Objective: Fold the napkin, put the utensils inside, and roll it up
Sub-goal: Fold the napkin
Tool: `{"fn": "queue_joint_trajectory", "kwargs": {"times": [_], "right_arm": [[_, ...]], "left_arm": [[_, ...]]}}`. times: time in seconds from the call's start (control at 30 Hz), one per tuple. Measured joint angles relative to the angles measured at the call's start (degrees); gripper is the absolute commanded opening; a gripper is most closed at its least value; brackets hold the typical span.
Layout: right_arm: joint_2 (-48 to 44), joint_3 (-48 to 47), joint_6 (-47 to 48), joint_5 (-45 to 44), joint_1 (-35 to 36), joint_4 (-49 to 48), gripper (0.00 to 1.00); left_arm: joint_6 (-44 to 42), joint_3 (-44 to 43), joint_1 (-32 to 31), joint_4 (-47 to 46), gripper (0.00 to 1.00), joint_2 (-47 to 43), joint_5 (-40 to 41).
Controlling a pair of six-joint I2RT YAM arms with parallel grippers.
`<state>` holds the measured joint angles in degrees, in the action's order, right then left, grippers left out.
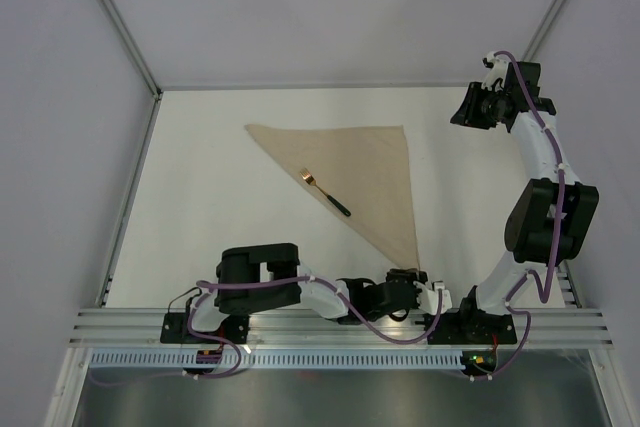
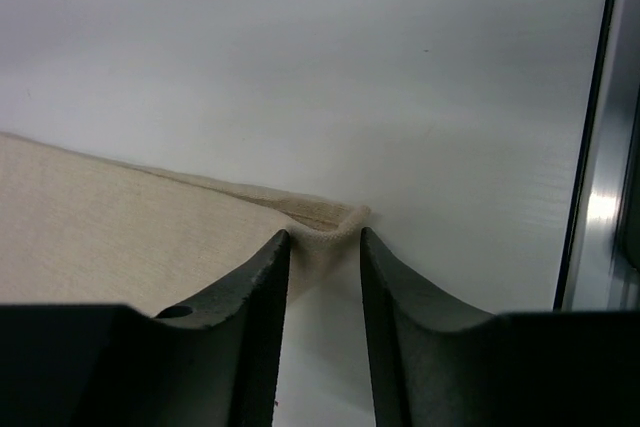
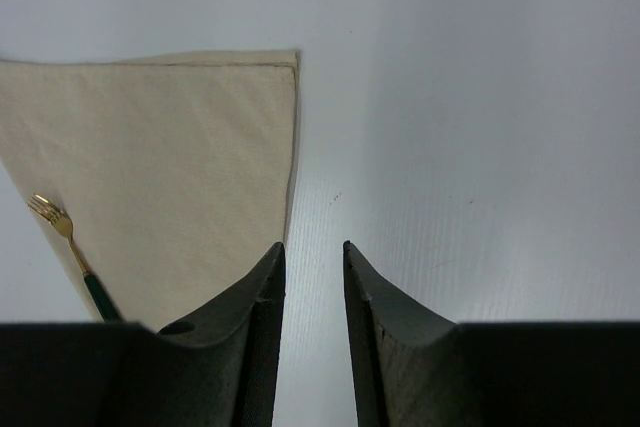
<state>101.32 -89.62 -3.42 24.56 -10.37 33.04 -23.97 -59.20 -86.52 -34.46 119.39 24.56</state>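
The beige napkin lies on the white table, folded into a triangle. A small fork, the utensils, rests on the napkin close to its long diagonal edge, gold tines toward the back and dark handle toward the front. My left gripper is low at the napkin's near corner. In the left wrist view that corner of the napkin puckers up between the tips of the left gripper, whose jaws stand apart. My right gripper hovers open at the back right. The right wrist view shows the right gripper empty beside the napkin and the fork.
Grey enclosure walls ring the table at the back and sides. A metal frame rail runs just on the near side of the left gripper. The slotted aluminium base rail with both arm bases lines the near edge.
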Motion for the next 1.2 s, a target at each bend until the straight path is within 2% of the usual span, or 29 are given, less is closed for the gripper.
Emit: {"fn": "queue_joint_trajectory", "kwargs": {"times": [0.07, 0.27, 0.3, 0.5, 0.57, 0.67, 0.97, 1.2], "right_arm": [[0.0, 0.0, 0.0, 0.0, 0.0, 0.0, 0.35], [0.0, 0.2, 0.0, 0.0, 0.0, 0.0, 0.34], [0.0, 0.2, 0.0, 0.0, 0.0, 0.0, 0.34], [0.0, 0.2, 0.0, 0.0, 0.0, 0.0, 0.34], [0.0, 0.2, 0.0, 0.0, 0.0, 0.0, 0.34], [0.0, 0.2, 0.0, 0.0, 0.0, 0.0, 0.34], [0.0, 0.2, 0.0, 0.0, 0.0, 0.0, 0.34], [0.0, 0.2, 0.0, 0.0, 0.0, 0.0, 0.34]], "left_arm": [[0.2, 0.0, 0.4, 0.1, 0.32, 0.0, -0.4], [0.5, -0.4, 0.8, 1.4, 0.29, 0.0, -1.2], [0.6, -0.5, 0.8, 1.5, 0.21, 0.0, -1.2], [1.3, -1.1, 1.1, 2.3, 0.17, 0.0, -2.1], [1.7, -1.2, 1.2, 2.3, 0.07, 0.0, -2.3], [2.2, -1.2, 1.4, 2.6, 0.02, 0.0, -2.6], [6.8, -1.2, 3.7, 2.7, 0.02, -0.5, -4.4], [15.6, -0.7, 10.1, 3.1, 0.02, -6.0, -8.9]]}}
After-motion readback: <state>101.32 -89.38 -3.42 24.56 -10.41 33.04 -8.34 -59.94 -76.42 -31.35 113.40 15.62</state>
